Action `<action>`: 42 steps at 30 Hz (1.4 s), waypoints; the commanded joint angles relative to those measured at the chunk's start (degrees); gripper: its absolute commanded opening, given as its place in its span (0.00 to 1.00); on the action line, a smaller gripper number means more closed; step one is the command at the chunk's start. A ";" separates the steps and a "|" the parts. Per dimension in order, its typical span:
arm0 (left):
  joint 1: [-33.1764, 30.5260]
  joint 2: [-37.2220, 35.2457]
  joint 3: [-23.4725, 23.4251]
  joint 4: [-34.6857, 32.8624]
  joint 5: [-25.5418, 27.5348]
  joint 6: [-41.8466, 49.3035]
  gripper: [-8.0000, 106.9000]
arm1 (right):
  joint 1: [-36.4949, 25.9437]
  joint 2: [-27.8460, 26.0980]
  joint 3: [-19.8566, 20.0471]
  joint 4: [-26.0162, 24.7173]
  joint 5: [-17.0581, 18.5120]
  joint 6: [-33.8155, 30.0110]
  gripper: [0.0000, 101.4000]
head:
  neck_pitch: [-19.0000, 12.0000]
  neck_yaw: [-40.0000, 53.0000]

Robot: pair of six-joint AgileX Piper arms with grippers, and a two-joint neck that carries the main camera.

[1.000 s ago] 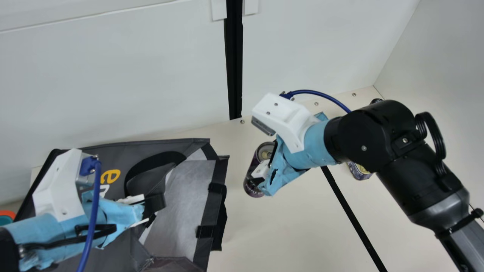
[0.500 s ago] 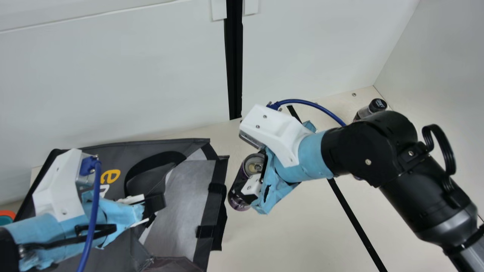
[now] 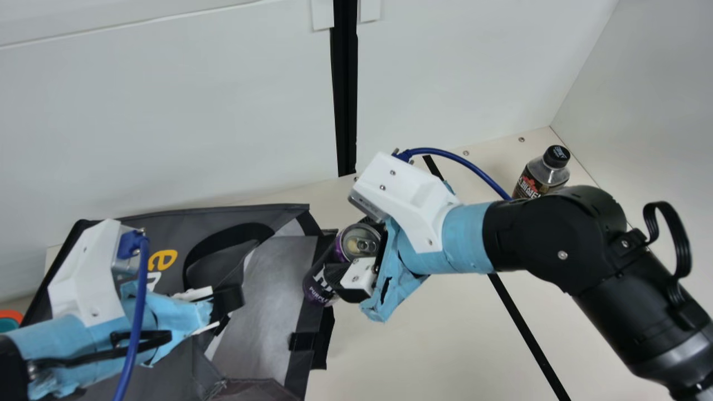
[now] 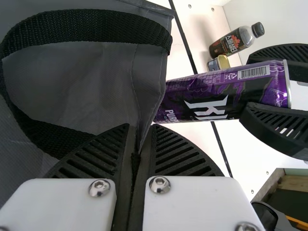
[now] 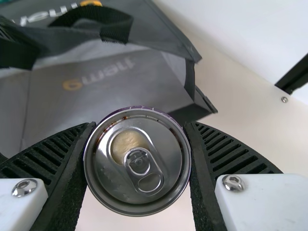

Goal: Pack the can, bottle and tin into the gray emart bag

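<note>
The lower part of the bottle [image 3: 541, 177] was hidden behind the dark elbow of the right arm [image 3: 557, 236] in the main view. The tin [image 4: 219, 63] sat near the bottle on the table [image 3: 440, 340], its lower part masked by the can [image 3: 318, 285] in the left wrist view. The far end of the can ran out of sight behind a gray panel there. Whether that end was inside the mouth of the gray emart bag [image 3: 278, 317] or just above its rim could not be told. The bag was cut off by the bottom of the main view, and the left arm [image 3: 72, 345] covered part of its front and lettering.

The right gripper [image 3: 350, 253] was clamped around the can near its top, holding it tilted, the pull tab facing the right wrist camera and something pale in the drinking hole. The left gripper [image 3: 235, 301] was closed on the bag's cloth beside the mouth, next to a black strap handle [image 4: 91, 24].

The right arm lay across the space between bag and bottle. An orange and teal thing [image 3: 10, 318], cut off by the main view's edge, stood beyond the bag. A black post [image 3: 345, 89] rose against the white wall [image 3: 167, 122] behind the table.
</note>
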 commanded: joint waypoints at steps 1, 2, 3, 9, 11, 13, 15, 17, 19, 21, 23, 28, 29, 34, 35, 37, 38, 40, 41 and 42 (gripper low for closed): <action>0.00 0.00 0.00 0.00 0.00 0.00 0.16 | -0.11 -0.23 0.60 1.90 -1.13 -0.74 0.00 | -1.39 -0.05; 0.00 0.00 0.00 0.00 0.00 0.00 0.16 | -0.15 -0.37 0.98 2.63 -1.67 -1.10 0.00 | -1.39 -0.05; 0.00 0.00 0.00 0.00 0.00 0.00 0.16 | -0.20 -0.49 1.35 3.42 -2.19 -1.50 0.00 | -1.39 -0.05; 0.00 0.00 0.00 0.00 0.00 0.00 0.16 | -0.09 -0.95 3.55 7.24 -4.95 -3.84 0.00 | -1.39 -0.05; 0.00 0.00 0.00 0.00 0.00 0.00 0.16 | 0.09 -1.01 4.27 8.34 -5.82 -4.55 0.00 | -1.39 -0.05; 0.00 0.00 0.00 0.00 0.00 0.00 0.16 | 0.31 -1.04 5.02 9.45 -6.70 -5.42 0.00 | -1.39 -0.05; 0.00 0.00 0.00 0.00 0.00 0.00 0.16 | 0.48 -1.00 5.68 10.52 -7.38 -6.34 0.00 | -1.39 -0.05; 0.00 0.00 0.00 0.00 0.00 0.00 0.16 | 0.67 -0.94 6.34 11.66 -8.05 -7.32 0.00 | -1.39 -0.05; 0.00 0.00 0.00 0.00 0.00 0.00 0.16 | 0.79 -0.85 7.01 12.94 -8.70 -8.46 0.00 | -1.39 -0.05; 0.00 0.00 0.00 0.00 0.00 0.00 0.16 | 0.88 -0.76 7.63 14.21 -9.29 -9.58 0.00 | -1.39 -0.05; 0.00 0.00 0.00 0.00 0.00 0.00 0.16 | 0.96 -0.66 8.28 15.42 -9.88 -10.73 0.00 | -1.39 -0.05; 0.00 0.00 0.00 0.00 0.00 0.00 0.16 | 0.99 -0.25 10.21 18.75 -11.33 -13.96 0.00 | -1.39 -0.05; 0.00 0.00 0.00 0.00 0.00 0.00 0.16 | 0.98 -0.15 10.63 19.43 -11.64 -14.64 0.00 | -1.39 -0.05; 0.00 0.00 0.00 0.00 0.00 0.00 0.16 | 1.35 0.43 12.66 22.72 -13.39 -17.59 0.00 | -1.39 -0.05; 0.00 0.00 0.00 0.00 0.00 0.00 0.16 | 1.50 0.56 13.07 23.36 -13.78 -18.11 0.00 | -1.39 -0.05; 0.00 0.00 0.00 0.00 0.00 0.00 0.16 | 1.76 0.87 13.78 24.65 -14.53 -19.18 0.00 | -1.39 -0.05; 0.00 0.00 0.00 0.00 0.00 0.00 0.16 | 1.91 1.04 14.11 25.31 -14.92 -19.70 0.00 | -1.39 -0.05; 0.00 0.00 0.00 0.00 0.00 0.00 0.16 | 2.29 1.38 14.69 26.51 -15.68 -20.59 0.00 | -1.39 -0.05; 0.00 0.00 0.00 0.00 0.00 0.00 0.16 | 2.49 1.58 15.00 27.14 -16.11 -21.13 0.00 | -1.39 -0.05; 0.00 0.00 0.00 0.00 0.00 0.00 0.16 | 2.70 1.78 15.25 27.76 -16.48 -21.62 0.00 | -1.39 -0.05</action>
